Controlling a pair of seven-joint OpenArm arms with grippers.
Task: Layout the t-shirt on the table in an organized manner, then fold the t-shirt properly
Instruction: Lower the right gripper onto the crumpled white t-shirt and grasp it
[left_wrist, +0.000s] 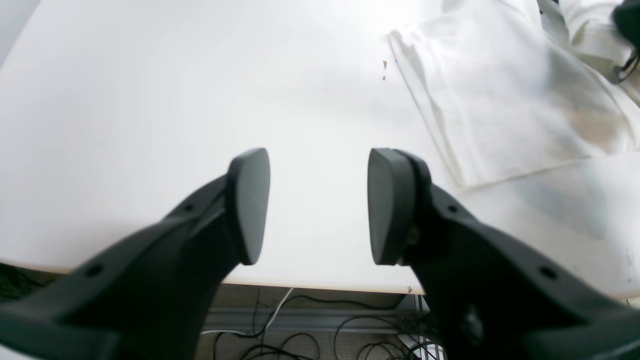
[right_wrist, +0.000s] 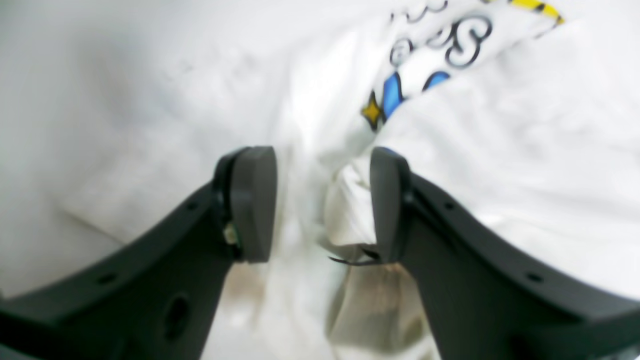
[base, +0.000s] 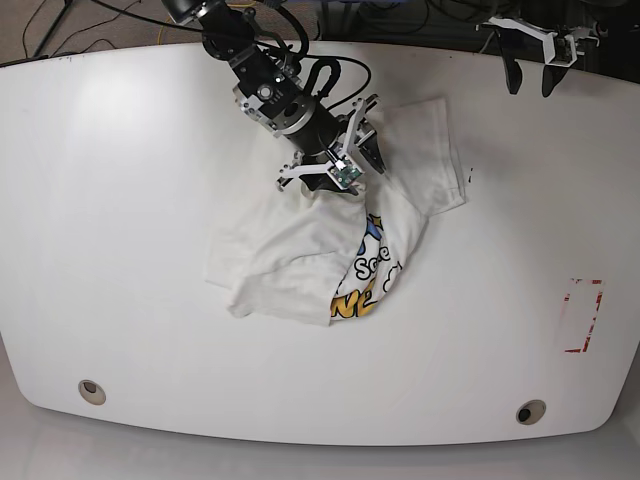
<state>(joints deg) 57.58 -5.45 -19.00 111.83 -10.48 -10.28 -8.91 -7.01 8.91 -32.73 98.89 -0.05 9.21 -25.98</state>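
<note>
Here, the single table (base: 120, 250) fills the base view, and the one t-shirt (base: 300, 265) lies crumpled at its centre, running diagonally from a sleeve at upper right down to a bunched lower-left end with the print half buried. Of the two arms, the right gripper (base: 338, 172) is much nearer, poised over the shirt's upper part, jaws spread, with a ridge of cloth (right_wrist: 320, 200) between its fingers and not pinched. The left gripper (base: 530, 75) sits at the frame's upper right, well apart from the shirt, jaws spread on nothing.

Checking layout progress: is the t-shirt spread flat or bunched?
Bunched: the t-shirt lies crumpled on the table, its print folded under.
</note>
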